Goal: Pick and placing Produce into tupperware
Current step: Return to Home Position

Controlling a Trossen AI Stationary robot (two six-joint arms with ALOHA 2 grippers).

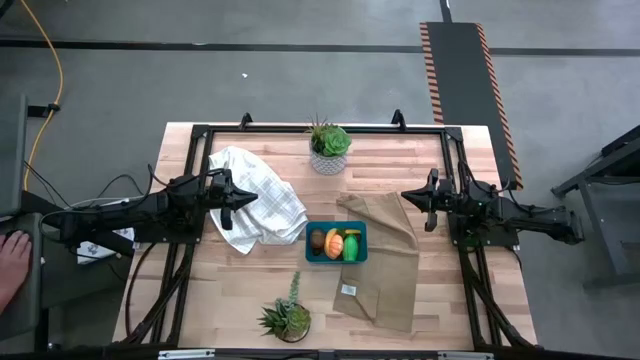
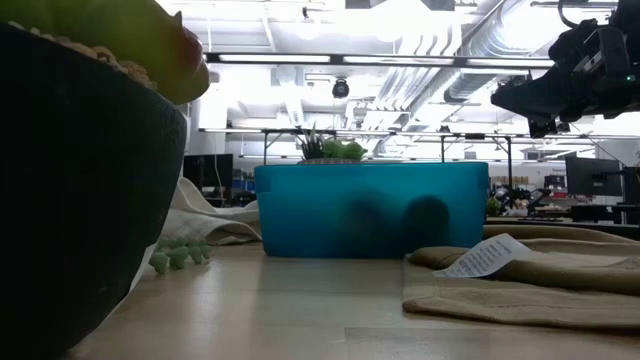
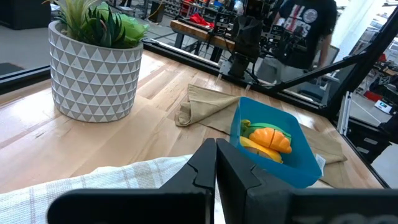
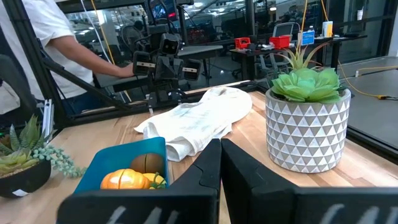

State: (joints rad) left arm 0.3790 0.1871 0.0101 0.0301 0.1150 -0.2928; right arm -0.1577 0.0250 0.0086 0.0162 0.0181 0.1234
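Note:
The teal-blue tupperware (image 1: 337,242) sits at the table's middle, partly on a tan cloth (image 1: 385,260). Inside lie the produce: a brown round piece (image 1: 317,240), an orange piece (image 1: 334,243), a yellow banana (image 1: 345,243) and a bright green piece (image 1: 353,246). The orange piece (image 3: 270,137) shows in both wrist views too, the brown piece (image 4: 147,162) only in the right one. My left gripper (image 1: 252,198) hovers shut above a white checked cloth (image 1: 255,200) at the left. My right gripper (image 1: 404,196) is shut at the right, above the tan cloth's far edge. Neither holds anything.
A potted plant in a patterned white pot (image 1: 329,146) stands at the far middle. Another plant in a dark pot (image 1: 287,320) stands at the near edge. A paper tag (image 1: 349,290) lies on the tan cloth. A person's hand (image 1: 12,260) shows at the far left.

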